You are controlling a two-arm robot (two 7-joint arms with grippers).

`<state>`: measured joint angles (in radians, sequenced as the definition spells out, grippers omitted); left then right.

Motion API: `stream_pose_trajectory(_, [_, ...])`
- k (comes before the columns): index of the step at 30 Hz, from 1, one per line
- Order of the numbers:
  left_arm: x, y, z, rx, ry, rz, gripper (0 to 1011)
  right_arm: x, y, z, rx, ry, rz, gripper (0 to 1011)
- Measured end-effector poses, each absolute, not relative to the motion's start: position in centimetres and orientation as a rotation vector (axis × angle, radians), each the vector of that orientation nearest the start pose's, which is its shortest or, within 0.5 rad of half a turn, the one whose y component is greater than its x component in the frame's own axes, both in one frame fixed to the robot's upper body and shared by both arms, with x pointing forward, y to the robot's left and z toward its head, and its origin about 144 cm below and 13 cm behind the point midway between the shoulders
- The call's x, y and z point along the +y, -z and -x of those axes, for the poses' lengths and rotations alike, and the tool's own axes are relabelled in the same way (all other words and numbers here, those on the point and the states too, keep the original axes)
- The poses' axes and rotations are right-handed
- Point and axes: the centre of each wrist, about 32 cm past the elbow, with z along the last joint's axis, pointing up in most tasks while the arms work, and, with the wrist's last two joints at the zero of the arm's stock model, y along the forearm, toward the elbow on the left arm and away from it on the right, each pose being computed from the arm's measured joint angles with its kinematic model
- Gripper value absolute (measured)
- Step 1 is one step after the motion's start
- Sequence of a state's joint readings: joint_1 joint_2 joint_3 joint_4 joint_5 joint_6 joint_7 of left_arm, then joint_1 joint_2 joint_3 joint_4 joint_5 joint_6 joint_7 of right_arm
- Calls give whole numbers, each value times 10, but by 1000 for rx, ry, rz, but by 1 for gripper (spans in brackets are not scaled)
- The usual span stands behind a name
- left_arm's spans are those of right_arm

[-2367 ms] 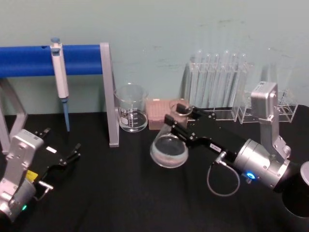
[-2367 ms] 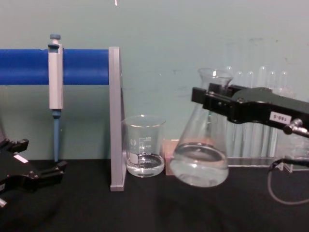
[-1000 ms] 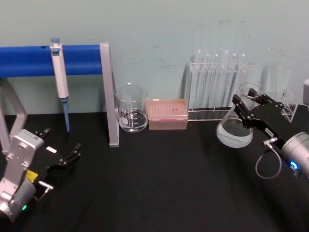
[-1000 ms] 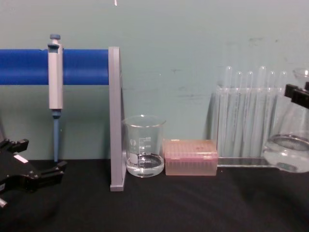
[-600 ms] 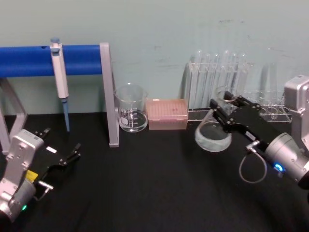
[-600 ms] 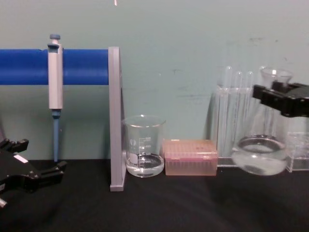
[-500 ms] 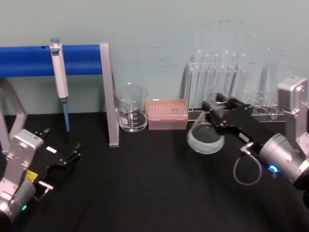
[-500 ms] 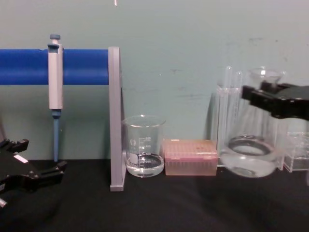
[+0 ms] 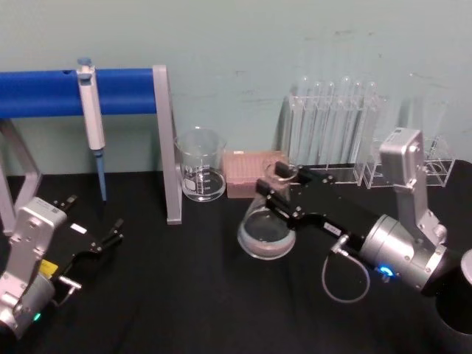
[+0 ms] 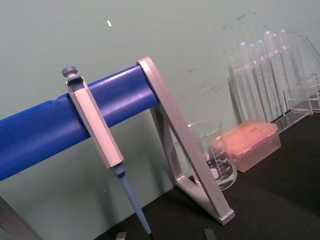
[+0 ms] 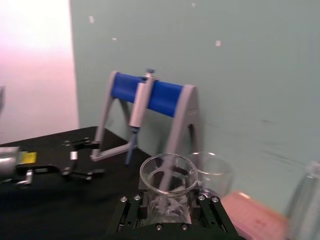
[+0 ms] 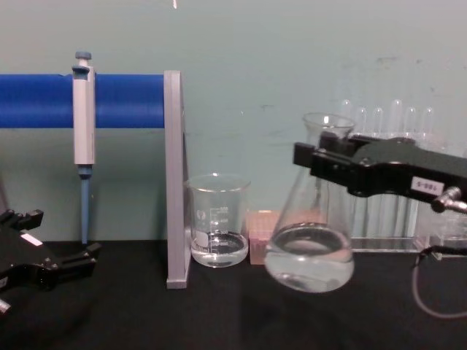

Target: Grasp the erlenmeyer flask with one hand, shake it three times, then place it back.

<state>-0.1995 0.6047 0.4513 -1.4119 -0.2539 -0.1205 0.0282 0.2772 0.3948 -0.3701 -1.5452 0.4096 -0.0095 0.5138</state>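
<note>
1. Lower left of the chest view: left gripper (image 12: 66, 235), cut off by the frame edge, fingers spread and empty.
2. Centre: erlenmeyer flask (image 12: 310, 251) hangs tilted above the table (image 12: 219, 313), half hiding a pink box (image 12: 257, 233).
3. Right gripper (image 12: 321, 162) clamps its neck; the wrist is cut off at right.

Tabletop (image 9: 184, 295): black.
Beaker (image 9: 200, 171): at the back, a little clear liquid inside.
Stand (image 9: 168, 155): grey frame, blue bar, just left of the beaker.
Pink box (image 9: 243, 173): just right of the beaker.
Tube rack (image 9: 332, 136): beyond that box.
</note>
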Motion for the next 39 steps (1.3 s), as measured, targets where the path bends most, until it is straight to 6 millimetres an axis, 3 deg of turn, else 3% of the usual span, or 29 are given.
stream_pose_trajectory(15, [310,-1140,-489,-285,-1248,-304,1001,-225,-1208,-517,-124,593,-29,450])
stream_pose_trajectory(39, [310,-1140,-489,-285,-1248,-304,1001,-231,-1207,-523,-138,661,-29,450])
